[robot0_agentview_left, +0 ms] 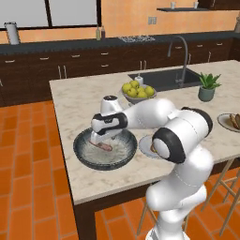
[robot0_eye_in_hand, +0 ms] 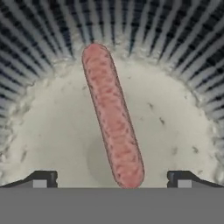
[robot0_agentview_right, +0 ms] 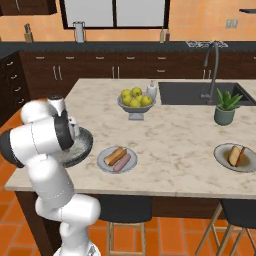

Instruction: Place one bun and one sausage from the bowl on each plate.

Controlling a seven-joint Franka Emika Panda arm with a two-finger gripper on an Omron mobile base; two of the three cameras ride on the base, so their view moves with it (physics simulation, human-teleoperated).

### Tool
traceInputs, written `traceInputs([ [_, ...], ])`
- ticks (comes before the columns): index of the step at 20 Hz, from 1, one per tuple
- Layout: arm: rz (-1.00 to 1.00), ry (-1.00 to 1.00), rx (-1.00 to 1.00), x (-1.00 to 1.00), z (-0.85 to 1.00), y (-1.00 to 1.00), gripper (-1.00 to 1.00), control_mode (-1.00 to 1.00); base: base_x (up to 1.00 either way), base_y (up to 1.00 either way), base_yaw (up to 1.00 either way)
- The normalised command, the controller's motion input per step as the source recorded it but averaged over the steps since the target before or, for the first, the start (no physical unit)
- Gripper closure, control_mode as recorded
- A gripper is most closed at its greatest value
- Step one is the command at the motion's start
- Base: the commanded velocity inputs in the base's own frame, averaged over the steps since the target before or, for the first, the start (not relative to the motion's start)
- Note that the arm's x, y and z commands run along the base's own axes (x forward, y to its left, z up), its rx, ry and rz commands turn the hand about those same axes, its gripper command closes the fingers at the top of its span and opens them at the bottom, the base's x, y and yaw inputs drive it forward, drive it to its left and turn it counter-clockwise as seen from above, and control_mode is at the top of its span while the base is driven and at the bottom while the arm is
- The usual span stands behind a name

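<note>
From behind the arm's left and right we look forward and down across the island counter (robot0_agentview_left: 70, 93); both base views share the bowl (robot0_agentview_left: 105, 149), apple bowl (robot0_agentview_right: 136, 100) and sink (robot0_agentview_right: 200, 92). Our hand camera peers closely, straight down into that bowl's floor.

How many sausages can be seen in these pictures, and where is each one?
2, maybe 3. One sausage lies in the bowl. One lies beside a bun on the near plate. The far plate holds a bun and something darker, too small to tell.
</note>
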Motion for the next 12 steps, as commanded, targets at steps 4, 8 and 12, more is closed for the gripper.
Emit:
traceInputs([
  [4, 0.00, 0.00, -0.03, 0.46, -0.45, 0.10, -1.00, -1.00, 0.00, 0.00, 0.00],
  [8, 0.00, 0.00, -0.06, 0.03, -0.44, 0.10, -1.00, -1.00, 0.00, 0.00, 0.00],
  [12, 0.00, 0.00, -0.08, -0.01, -0.48, 0.08, 1.00, -1.00, 0.00, 0.00, 0.00],
])
